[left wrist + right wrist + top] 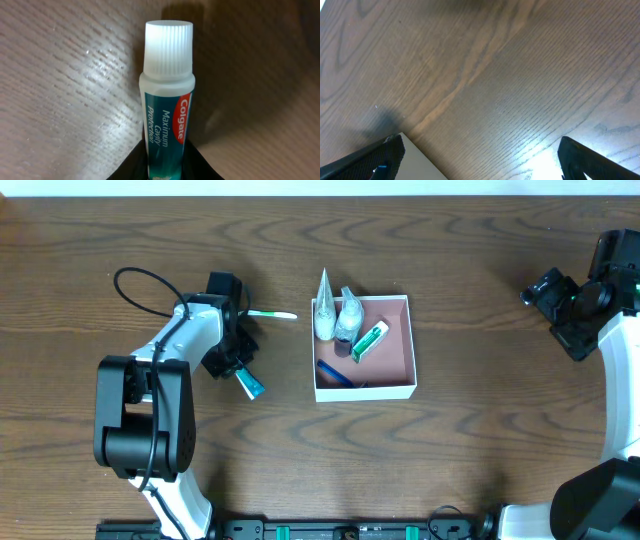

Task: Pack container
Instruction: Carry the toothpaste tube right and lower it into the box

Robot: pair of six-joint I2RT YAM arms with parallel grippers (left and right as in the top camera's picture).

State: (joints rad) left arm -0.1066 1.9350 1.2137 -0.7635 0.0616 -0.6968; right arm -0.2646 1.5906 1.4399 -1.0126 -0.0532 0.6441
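Observation:
The container [408,345], a shallow white-walled box with a pinkish-brown inside, sits at the table's middle. It holds a white tube, a small bottle, a green and white tube [369,340] and a blue item [334,373]. My left gripper [238,372] is left of the container, shut on a teal Colgate toothpaste tube [166,120] with a white cap; the tube's end shows in the overhead view [250,384]. My right gripper [545,288] is open and empty at the far right; in its wrist view [480,160] a white corner [422,162] shows.
A toothbrush [272,314] with a green and white handle lies on the wood table between the left arm and the container. The black bases of both arms stand along the front edge.

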